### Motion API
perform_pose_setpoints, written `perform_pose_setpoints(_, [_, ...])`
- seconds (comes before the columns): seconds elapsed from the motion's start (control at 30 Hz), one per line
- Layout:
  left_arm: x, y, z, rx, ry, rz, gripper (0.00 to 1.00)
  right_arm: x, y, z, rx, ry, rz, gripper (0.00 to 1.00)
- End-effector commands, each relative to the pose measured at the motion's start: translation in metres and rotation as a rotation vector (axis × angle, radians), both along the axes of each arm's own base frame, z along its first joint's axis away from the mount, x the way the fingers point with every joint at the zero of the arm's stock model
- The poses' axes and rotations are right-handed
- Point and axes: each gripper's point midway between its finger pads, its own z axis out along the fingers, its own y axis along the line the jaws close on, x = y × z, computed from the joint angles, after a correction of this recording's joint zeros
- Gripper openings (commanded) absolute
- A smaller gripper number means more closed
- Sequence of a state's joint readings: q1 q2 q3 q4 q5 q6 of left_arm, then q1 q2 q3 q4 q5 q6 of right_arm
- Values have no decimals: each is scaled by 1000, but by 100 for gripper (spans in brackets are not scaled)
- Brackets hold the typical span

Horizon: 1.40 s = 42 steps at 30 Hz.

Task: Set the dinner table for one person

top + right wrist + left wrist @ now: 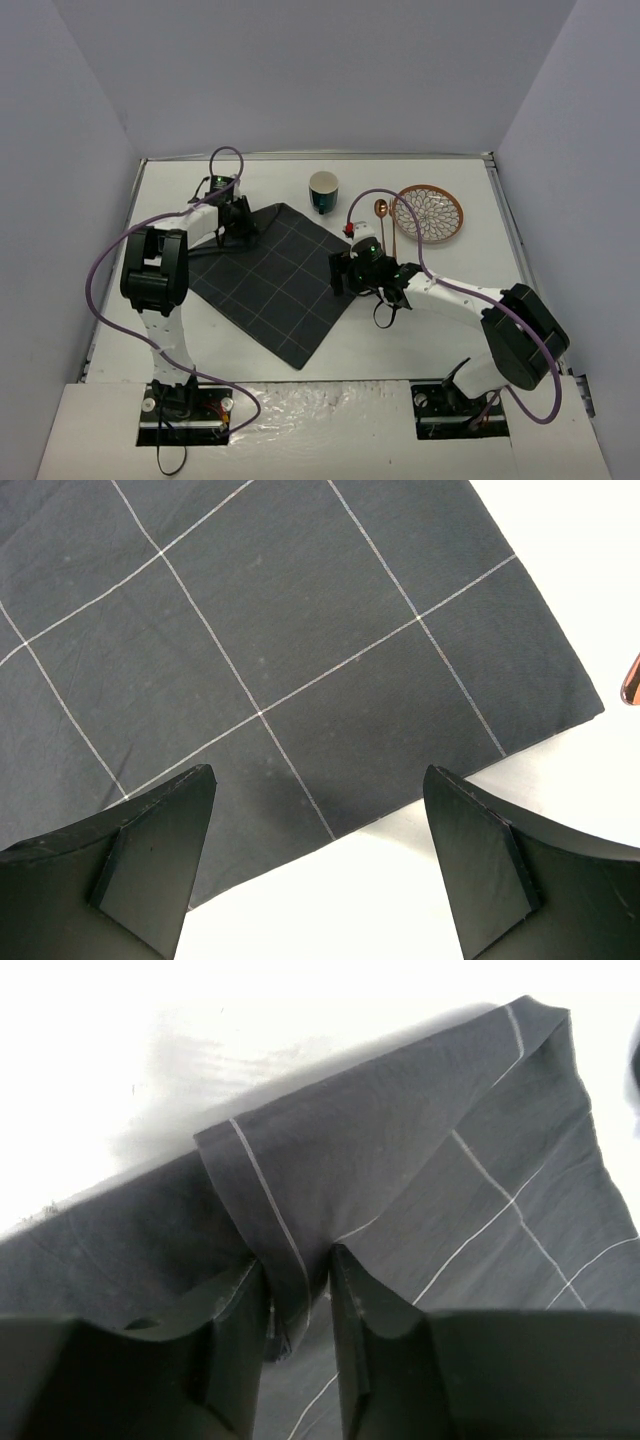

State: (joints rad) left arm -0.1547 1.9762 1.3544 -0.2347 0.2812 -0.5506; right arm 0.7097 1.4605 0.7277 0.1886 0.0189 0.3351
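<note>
Cloth first: I count one dark placemat (pixel 270 285) with thin pale grid lines. It lies skewed like a diamond on the dinner table (pixel 420 340), the big white top under everything.

Beyond the placemat's far corner stands one cup (pixel 323 191), dark green outside and pale inside. It is upright and near the cloth but apart from it. Just off the placemat's right corner lies one copper-coloured spoon (pixel 383 225), its bowl at the far end. Further right of the placemat sits one round plate (pixel 429 212) with a petal pattern and a coppery rim, just beside the spoon.

I have two arms in view. My left claw (pixel 297 1295) is at the placemat's far left edge, pinched onto a raised fold of the cloth. Its wrist view shows the hem doubled over and caught between the fingers. My right claw (pixel 318 772) hovers over the placemat's right corner with its fingers spread wide, holding nothing. Bare white table shows between them, just past the cloth's edge.
</note>
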Motion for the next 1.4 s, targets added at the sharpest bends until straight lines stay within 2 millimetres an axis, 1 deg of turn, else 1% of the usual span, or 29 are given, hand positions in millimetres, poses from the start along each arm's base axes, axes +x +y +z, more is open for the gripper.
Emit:
perform_pose_setpoints(0.0, [36,3,53,15,-151,-16,12,7,7,14,19,-47,11,82])
perform_pose_setpoints(0.03, [36,4,53,26,-156,-28,11,7,7,14,19,-47,11,82])
perform_pose_setpoints(0.07, [43,8,62,61,-179,-38,5,7,7,13,17,-47,11,82])
perform_pose_setpoints(0.1, [48,13,68,101,-196,-49,2,6,7,12,14,-44,11,82])
perform_pose_setpoints(0.17, [56,22,76,179,-224,-78,0,6,6,9,10,-40,11,82])
perform_pose_setpoints(0.23, [63,32,82,257,-239,-101,0,5,6,8,8,-37,11,82])
perform_pose_setpoints(0.33, [78,47,90,387,-276,-147,1,5,5,8,8,-35,9,82])
perform_pose_setpoints(0.37, [84,56,90,446,-283,-152,3,4,6,8,9,-34,12,82])
perform_pose_setpoints(0.4, [84,60,83,467,-263,-141,3,4,6,8,11,-33,12,82])
perform_pose_setpoints(0.43, [93,70,88,537,-278,-146,9,4,6,8,12,-32,11,82])
perform_pose_setpoints(0.47, [98,76,90,578,-284,-144,15,4,6,8,13,-30,11,82])
perform_pose_setpoints(0.57, [113,91,84,665,-277,-110,30,3,8,8,21,-23,14,82])
perform_pose_setpoints(0.63, [120,100,95,710,-288,-63,48,1,9,9,16,-22,20,83])
perform_pose_setpoints(0.67, [120,104,100,727,-289,-47,59,1,10,11,13,-26,21,83])
perform_pose_setpoints(0.73, [113,106,118,722,-305,-20,75,2,11,13,9,-34,23,84])
perform_pose_setpoints(0.8, [102,101,130,675,-318,0,91,4,11,13,-1,-38,23,85])
perform_pose_setpoints(0.83, [94,94,127,628,-308,-1,95,4,11,11,-8,-39,24,85])
perform_pose_setpoints(0.87, [83,90,118,591,-288,-7,95,6,13,11,-12,-41,25,85])
perform_pose_setpoints(0.93, [67,78,121,506,-297,14,96,11,17,9,-30,-44,29,85])
perform_pose_setpoints(0.97, [52,75,106,488,-263,11,96,14,22,12,-30,-55,35,85])
perform_pose_setpoints(1.0, [43,71,94,465,-243,14,96,14,24,9,-43,-54,41,85])
perform_pose_setpoints(1.1, [27,62,67,409,-189,37,93,21,37,7,-65,-70,58,84])
perform_pose_setpoints(1.17, [12,60,43,395,-125,53,91,25,45,4,-80,-73,69,84])
perform_pose_setpoints(1.23, [0,60,26,389,-80,69,89,27,52,0,-98,-81,76,84])
perform_pose_setpoints(1.37, [-26,65,-3,393,18,95,89,25,63,-18,-131,-60,96,84])
